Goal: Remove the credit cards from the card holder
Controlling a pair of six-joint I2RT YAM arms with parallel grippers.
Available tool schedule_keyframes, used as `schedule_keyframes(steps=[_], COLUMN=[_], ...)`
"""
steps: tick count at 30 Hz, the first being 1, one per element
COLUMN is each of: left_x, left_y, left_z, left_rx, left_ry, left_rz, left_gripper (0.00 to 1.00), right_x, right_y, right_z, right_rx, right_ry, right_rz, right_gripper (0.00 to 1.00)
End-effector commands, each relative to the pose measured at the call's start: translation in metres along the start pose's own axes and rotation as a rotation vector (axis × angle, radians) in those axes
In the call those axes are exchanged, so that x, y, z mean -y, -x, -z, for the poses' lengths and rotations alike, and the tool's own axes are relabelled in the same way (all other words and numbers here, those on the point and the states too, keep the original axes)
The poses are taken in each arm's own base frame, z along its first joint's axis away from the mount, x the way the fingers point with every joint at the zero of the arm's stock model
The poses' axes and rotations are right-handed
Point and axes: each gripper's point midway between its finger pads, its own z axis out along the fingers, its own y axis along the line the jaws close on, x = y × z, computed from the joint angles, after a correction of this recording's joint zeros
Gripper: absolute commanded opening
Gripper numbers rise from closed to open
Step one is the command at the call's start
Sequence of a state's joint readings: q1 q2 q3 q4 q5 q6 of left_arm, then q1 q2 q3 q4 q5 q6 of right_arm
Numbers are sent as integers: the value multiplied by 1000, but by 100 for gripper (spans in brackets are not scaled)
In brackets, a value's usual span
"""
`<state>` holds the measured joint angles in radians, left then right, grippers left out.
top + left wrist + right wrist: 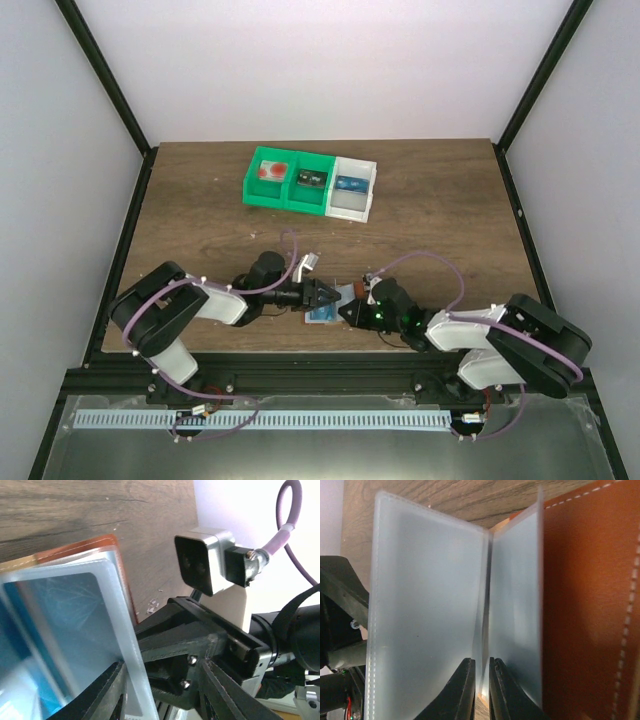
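The card holder [330, 303] lies open near the table's front edge, between my two grippers. In the left wrist view its orange-brown cover [75, 547] backs pale sleeves, and a blue credit card [55, 625] shows through a sleeve. My left gripper [162, 690] is open, with the sleeve's edge just inside its left finger [107, 692]. It shows in the top view [322, 296]. My right gripper [484, 690] is almost shut at the fold of the pale sleeves [425, 595], beside the orange-brown cover [585, 605]. It sits at the holder's right side in the top view [350, 310].
A row of bins stands at the back of the table: two green bins [290, 180] and a white bin [355, 188], each with something inside. Black frame posts and white walls close in the sides. The right arm's wrist camera [205, 560] shows up close in the left wrist view.
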<state>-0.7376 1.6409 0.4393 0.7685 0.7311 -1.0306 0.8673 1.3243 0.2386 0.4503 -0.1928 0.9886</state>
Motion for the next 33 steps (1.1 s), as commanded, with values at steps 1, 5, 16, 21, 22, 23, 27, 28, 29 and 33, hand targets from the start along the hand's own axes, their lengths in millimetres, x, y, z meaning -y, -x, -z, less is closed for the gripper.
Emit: schedule_keyframes(steps=[1,5,16,21,22,23,27,28,29,33], left_x=[17,14,13,-5,-9,-11,-20,-21,-23,-31], left_y=[7,6,14,11,9,7,4,4,3,4], left_z=[-11,-17,-12,-9,-9,-8,-5,-4,-3,1], left_rx=[3,-6,40,44,43,41,51,50,50,60], left_ry=[-50,-42,21,91,94,89,92,89,88,98], left_rz=[-44,-39,-87,-89,-80,-73,-44,-39,-34,-20], left_gripper=[42,42,42,45,45,45,46,46,46,46], right_x=[13,17,19,6,5,5,2,0,-2,4], right_y=[2,10,30,35,34,34,31,29,28,22], right_z=[7,19,53,56,54,51,37,34,30,16], right_rx=[37,95,233,241,225,210,141,123,108,52], right_ry=[-63,-95,-130,-103,-107,-121,-147,-140,-136,-168], right_rz=[-4,-6,-12,35,50,63,110,118,123,122], right_gripper=[11,16,25,31,32,32,29,28,27,22])
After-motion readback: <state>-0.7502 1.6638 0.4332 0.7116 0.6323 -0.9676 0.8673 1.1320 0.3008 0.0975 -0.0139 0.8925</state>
